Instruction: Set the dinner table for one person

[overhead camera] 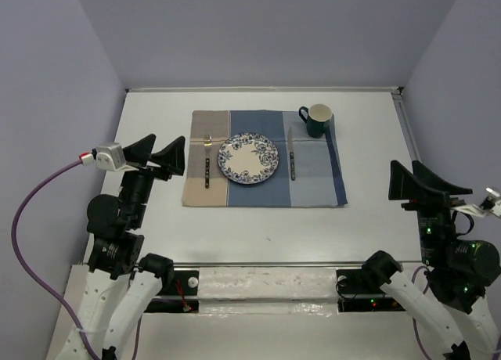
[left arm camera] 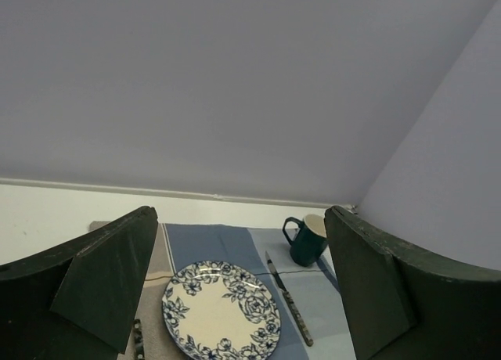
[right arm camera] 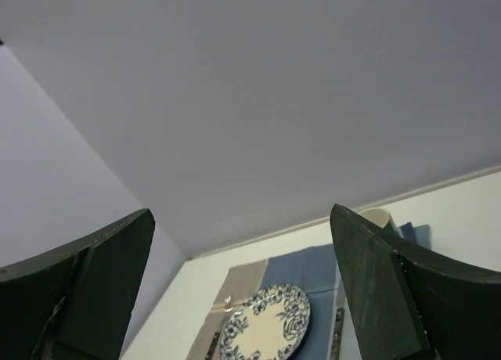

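Observation:
On the white dinner table (overhead camera: 258, 227) lies a blue-and-tan placemat (overhead camera: 313, 192). A blue floral plate (overhead camera: 248, 158) sits at its middle, a fork (overhead camera: 207, 163) to its left, a knife (overhead camera: 292, 160) to its right, and a dark green mug (overhead camera: 316, 120) at the mat's far right corner. The plate (left arm camera: 221, 309), knife (left arm camera: 290, 300) and mug (left arm camera: 308, 239) show in the left wrist view; the plate (right arm camera: 268, 323) also shows in the right wrist view. My left gripper (overhead camera: 162, 154) is open and empty, raised left of the mat. My right gripper (overhead camera: 423, 185) is open and empty, raised at the right.
Lavender walls close in the table at the back and both sides. A pink-purple cable (overhead camera: 35, 219) loops from the left arm. The arm bases and a white bar (overhead camera: 266, 282) stand along the near edge.

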